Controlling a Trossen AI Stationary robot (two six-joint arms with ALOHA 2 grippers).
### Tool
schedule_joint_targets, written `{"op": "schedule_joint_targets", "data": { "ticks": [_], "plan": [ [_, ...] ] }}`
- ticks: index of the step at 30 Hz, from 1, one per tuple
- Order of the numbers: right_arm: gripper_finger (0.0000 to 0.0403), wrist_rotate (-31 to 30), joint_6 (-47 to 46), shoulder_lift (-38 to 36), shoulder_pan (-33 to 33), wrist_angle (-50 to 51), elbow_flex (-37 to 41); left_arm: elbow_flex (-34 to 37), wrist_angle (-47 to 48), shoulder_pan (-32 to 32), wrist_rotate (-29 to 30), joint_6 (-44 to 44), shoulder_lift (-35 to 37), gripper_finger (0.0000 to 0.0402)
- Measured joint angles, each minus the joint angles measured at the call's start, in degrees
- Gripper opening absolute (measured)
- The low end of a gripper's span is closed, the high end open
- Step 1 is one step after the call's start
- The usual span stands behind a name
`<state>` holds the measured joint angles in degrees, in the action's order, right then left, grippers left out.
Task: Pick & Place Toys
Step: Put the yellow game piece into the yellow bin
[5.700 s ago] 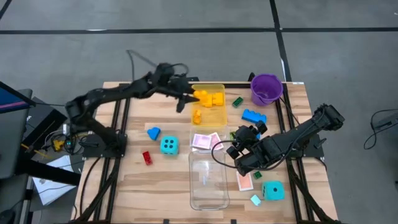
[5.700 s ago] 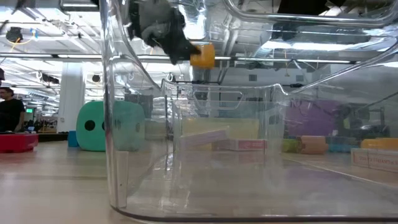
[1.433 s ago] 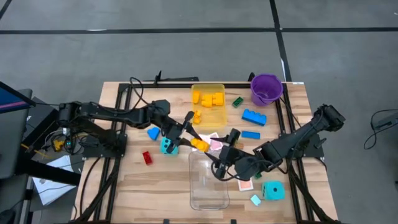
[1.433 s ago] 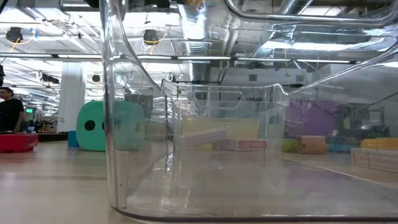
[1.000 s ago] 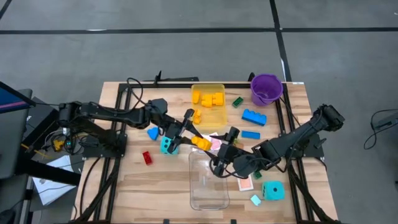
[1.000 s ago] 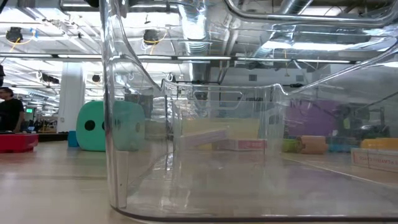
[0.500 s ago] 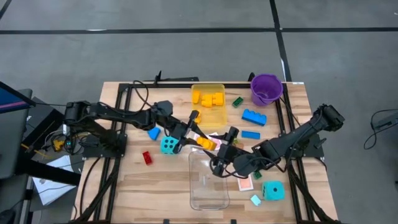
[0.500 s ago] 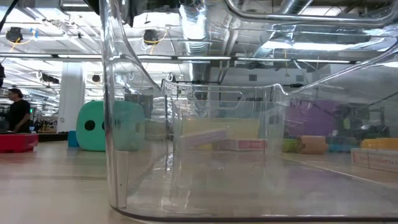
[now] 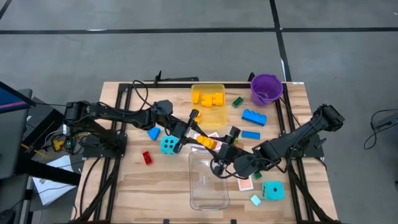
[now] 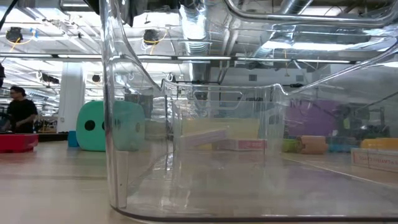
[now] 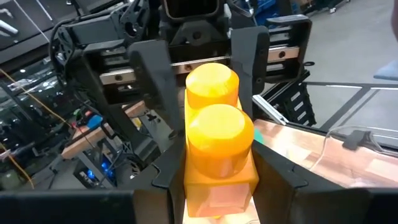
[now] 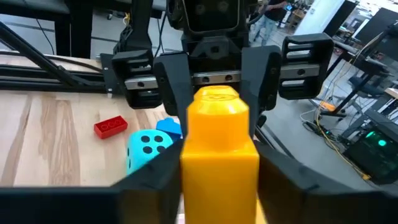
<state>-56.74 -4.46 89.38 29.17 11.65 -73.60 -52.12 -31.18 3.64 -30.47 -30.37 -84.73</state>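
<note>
Both grippers met above the clear tray's [image 9: 208, 186] far end. The left gripper [image 9: 198, 138] pinched the orange brick [image 9: 207, 142] between its fingers; the right gripper [image 9: 222, 151] faced it, fingers pressed on the brick's opposite end.

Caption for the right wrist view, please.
Both claws, left and right, grip one orange brick from opposite ends.

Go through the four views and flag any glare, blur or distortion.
High view: even light, sharp, soft shadows beside the arms. Low view: the clear tray fills the frame, its walls bending and mirroring the ceiling lights, so toys behind look hazy. Left wrist view: the orange brick is crisp, the room soft. Right wrist view: the brick is sharp, the cyan die slightly soft.
</note>
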Motion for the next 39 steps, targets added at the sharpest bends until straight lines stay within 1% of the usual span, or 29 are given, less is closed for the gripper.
{"op": "schedule_joint_targets", "data": {
  "ticks": [2,4,6,8,11,13,16,18,20,22,26,29,31,34,37,39],
  "plan": [
    [0.0124,-0.1,0.2,0.0,0.0,0.1,0.0,0.0,0.1,0.0,0.0,0.5,0.0,0.0125],
    [0.0127,-0.2,0.2,0.0,0.0,0.1,0.0,0.0,0.1,0.0,0.4,0.9,0.0,0.0127],
    [0.0127,-0.3,0.1,0.0,0.0,0.1,0.0,0.0,0.2,0.0,2.7,1.5,0.0,0.015],
    [0.0127,-1.4,-0.1,0.0,0.2,-0.1,0.0,0.0,0.7,0.1,8.8,2.2,0.1,0.0188],
    [0.0127,-6.3,-0.1,0.0,0.6,0.0,0.0,0.0,5.4,0.7,18.8,1.0,1.5,0.0242],
    [0.0127,-8.0,-0.9,-0.1,1.1,-0.2,-0.1,0.0,12.5,1.3,24.1,-1.3,3.5,0.0268],
    [0.0127,-9.2,-3.8,-0.1,1.7,1.8,-0.1,0.0,24.0,1.9,28.5,-1.8,7.0,0.0287],
    [0.0127,-10.5,-7.4,-0.1,1.3,4.2,-0.1,0.0,32.9,2.1,28.6,-0.4,9.7,0.0288],
    [0.0127,-11.5,-12.4,-0.2,-0.2,7.5,-0.1,0.0,39.2,1.8,28.5,1.8,11.4,0.0281],
    [0.0127,-10.8,-18.1,-0.2,-2.6,11.6,-0.1,1.1,44.2,1.0,28.1,4.0,13.8,0.0269],
    [0.0127,-3.5,-30.3,-0.2,-9.7,21.8,0.0,6.0,45.6,-2.0,26.2,7.5,18.8,0.0236],
    [0.0127,2.0,-35.3,-0.2,-16.7,26.2,0.0,10.1,44.7,-4.7,26.0,9.0,22.8,0.0209],
    [0.0127,7.2,-34.6,-0.2,-21.9,25.9,0.0,12.5,41.7,-6.2,26.1,10.1,25.1,0.019],
    [0.0127,16.8,-28.3,-0.2,-30.0,21.8,0.0,15.9,37.0,-7.4,26.0,11.2,28.8,0.0166],
    [0.0127,27.6,-23.6,0.5,-37.8,17.7,-0.1,18.6,35.2,-7.7,26.1,11.3,32.3,0.0147],
    [0.0127,33.2,-22.2,0.8,-42.3,18.1,0.0,20.3,34.5,-7.7,26.1,11.3,34.3,0.0137]
  ]
}}
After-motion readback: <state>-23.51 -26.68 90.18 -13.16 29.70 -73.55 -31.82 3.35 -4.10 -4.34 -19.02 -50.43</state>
